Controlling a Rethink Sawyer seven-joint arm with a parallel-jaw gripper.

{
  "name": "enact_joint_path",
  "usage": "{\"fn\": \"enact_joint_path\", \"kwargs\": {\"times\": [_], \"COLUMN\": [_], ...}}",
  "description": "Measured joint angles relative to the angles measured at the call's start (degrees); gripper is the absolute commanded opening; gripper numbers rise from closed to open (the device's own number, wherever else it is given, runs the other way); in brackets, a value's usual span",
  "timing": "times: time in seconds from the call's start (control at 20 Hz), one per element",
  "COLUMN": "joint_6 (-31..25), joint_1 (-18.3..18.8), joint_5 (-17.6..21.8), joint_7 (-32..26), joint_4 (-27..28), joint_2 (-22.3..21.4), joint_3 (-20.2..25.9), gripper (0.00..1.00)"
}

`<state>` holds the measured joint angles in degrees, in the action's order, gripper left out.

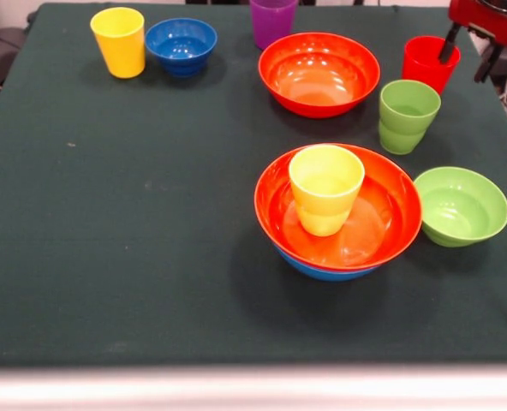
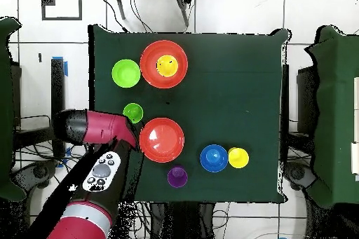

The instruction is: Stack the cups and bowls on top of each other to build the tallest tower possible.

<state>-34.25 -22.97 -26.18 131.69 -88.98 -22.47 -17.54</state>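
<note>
No brand, label or legible writing on any item. The claw [image 1: 469, 51] stands at the red cup [image 1: 430, 62] near the worktop [image 1: 108, 223] edge: one finger [image 1: 449, 43] dips inside the cup, the other sits outside, but it is open and does not grip the cup. The tower [image 1: 337, 214] (light-blue bowl [image 1: 322, 268], orange-red bowl [image 1: 382, 227], yellow-orange cup [image 1: 325, 188]) stands mid-worktop, the small lime bowl [image 1: 461, 205] just beside it. The lime cup [image 1: 408, 116] stands between the red cup and the lime bowl. The second orange-red bowl [image 1: 319, 74], purple cup [image 1: 272, 20], dark blue bowl [image 1: 181, 45] and yellow cup [image 1: 119, 41] line the far edge. Open cloth lies at the front and the yellow cup's side.
</note>
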Motion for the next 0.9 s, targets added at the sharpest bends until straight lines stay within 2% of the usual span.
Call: {"fn": "enact_joint_path", "kwargs": {"times": [0.55, 0.9], "joint_6": [5.5, 7.8], "joint_1": [-0.8, -2.8], "joint_5": [-1.5, -2.4], "joint_7": [0.0, 0.0], "joint_4": [-2.3, -2.9], "joint_2": [2.4, 5.0], "joint_3": [0.0, 0.0], "gripper": [1.0, 1.0]}}
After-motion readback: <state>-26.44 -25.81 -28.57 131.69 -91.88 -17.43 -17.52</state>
